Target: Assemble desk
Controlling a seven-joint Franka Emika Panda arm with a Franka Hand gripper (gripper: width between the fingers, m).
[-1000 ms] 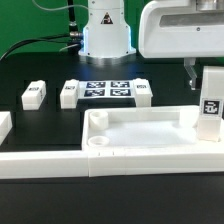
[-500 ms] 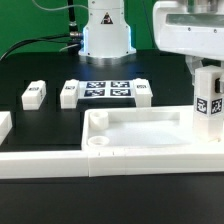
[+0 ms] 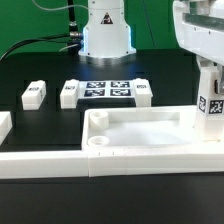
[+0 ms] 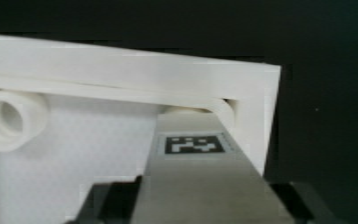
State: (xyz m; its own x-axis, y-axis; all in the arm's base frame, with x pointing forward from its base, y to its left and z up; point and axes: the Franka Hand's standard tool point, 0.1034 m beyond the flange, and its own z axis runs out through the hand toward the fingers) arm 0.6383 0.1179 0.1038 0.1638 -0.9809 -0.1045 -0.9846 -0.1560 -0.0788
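The white desk top [image 3: 140,128] lies tray-side up by the front wall, with a round socket [image 3: 98,143] at its near left corner. My gripper [image 3: 209,72] is shut on a white square leg [image 3: 211,100]. It holds the leg upright at the top's corner on the exterior view's right, and the leg's lower end is hidden behind the rim. In the wrist view the held leg [image 4: 201,170] with its tag runs between my fingers [image 4: 108,205] toward the top's corner [image 4: 247,100]. A socket [image 4: 2,120] shows beside it.
Three loose legs [image 3: 34,94], [image 3: 68,94], [image 3: 143,92] lie behind the top, around the marker board [image 3: 105,90]. Another white part [image 3: 3,126] sits at the left edge. The long low border wall [image 3: 60,165] runs along the front. The robot base [image 3: 106,30] stands at the back.
My gripper has turned in place with the leg in it. The leg stays upright at the top's right corner. The loose legs have not moved.
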